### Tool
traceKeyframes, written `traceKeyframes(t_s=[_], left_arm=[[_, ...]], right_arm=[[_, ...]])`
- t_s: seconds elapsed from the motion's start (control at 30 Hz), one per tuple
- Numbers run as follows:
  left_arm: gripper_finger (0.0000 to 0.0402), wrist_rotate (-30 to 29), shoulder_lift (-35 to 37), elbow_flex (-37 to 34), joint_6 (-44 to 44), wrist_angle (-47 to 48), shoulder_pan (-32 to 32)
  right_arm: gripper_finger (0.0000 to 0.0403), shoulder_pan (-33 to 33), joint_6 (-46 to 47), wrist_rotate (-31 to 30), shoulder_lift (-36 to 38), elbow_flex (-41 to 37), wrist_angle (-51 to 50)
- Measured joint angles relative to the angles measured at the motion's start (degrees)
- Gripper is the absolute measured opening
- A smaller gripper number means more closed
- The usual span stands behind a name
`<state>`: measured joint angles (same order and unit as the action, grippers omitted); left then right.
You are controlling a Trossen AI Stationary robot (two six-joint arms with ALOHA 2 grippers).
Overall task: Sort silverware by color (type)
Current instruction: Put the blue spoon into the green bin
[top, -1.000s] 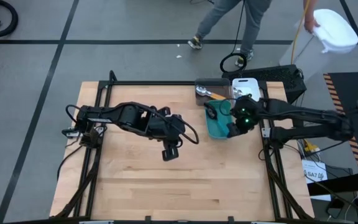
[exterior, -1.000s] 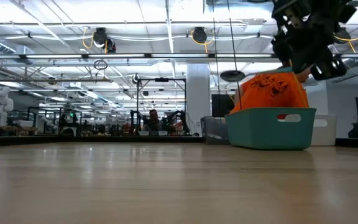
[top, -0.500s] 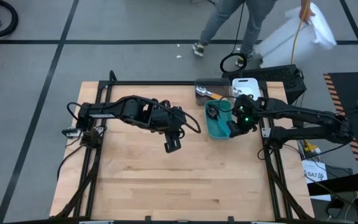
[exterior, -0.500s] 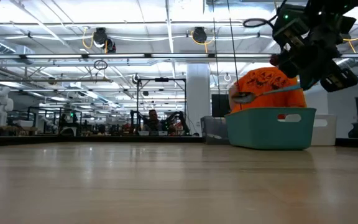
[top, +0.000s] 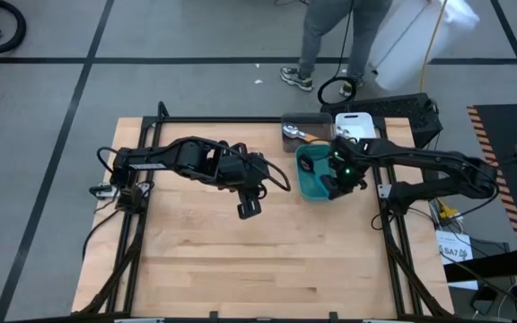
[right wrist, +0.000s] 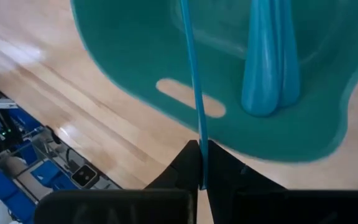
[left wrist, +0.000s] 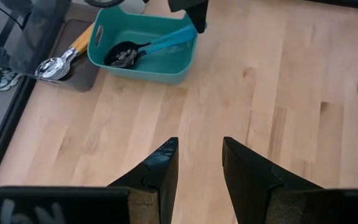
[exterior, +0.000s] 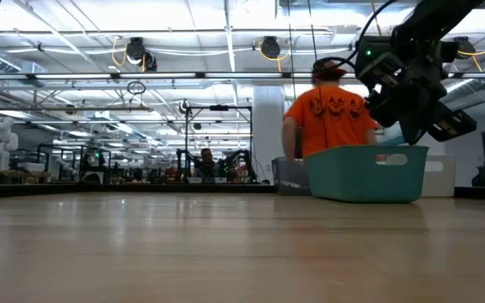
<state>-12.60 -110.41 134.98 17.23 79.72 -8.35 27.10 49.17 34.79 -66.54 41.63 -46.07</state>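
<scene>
Right wrist view: a thin light-blue utensil handle (right wrist: 193, 93) is pinched between the closed fingers of the right gripper (right wrist: 201, 180), held over the teal bin (right wrist: 135, 56), where more light-blue handles (right wrist: 269, 56) are lying. Over bare table (top: 267, 260), the left gripper (left wrist: 197, 163) is held partly open and empty.

Grey floor (top: 196, 81) with dark tape lines — ceiling lights (exterior: 133, 52), person in orange shirt (exterior: 331, 118) behind table.
</scene>
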Motion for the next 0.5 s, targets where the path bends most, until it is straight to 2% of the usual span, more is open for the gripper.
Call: traceKeyframes(t_s=[0.5], left_arm=[[0.0124, 0.02, 0.0, 0.0, 2.53, -0.2, -2.02]], right_arm=[[0.0011, 1.83, -0.31, 0.06, -2.04, 0.09, 1.24]])
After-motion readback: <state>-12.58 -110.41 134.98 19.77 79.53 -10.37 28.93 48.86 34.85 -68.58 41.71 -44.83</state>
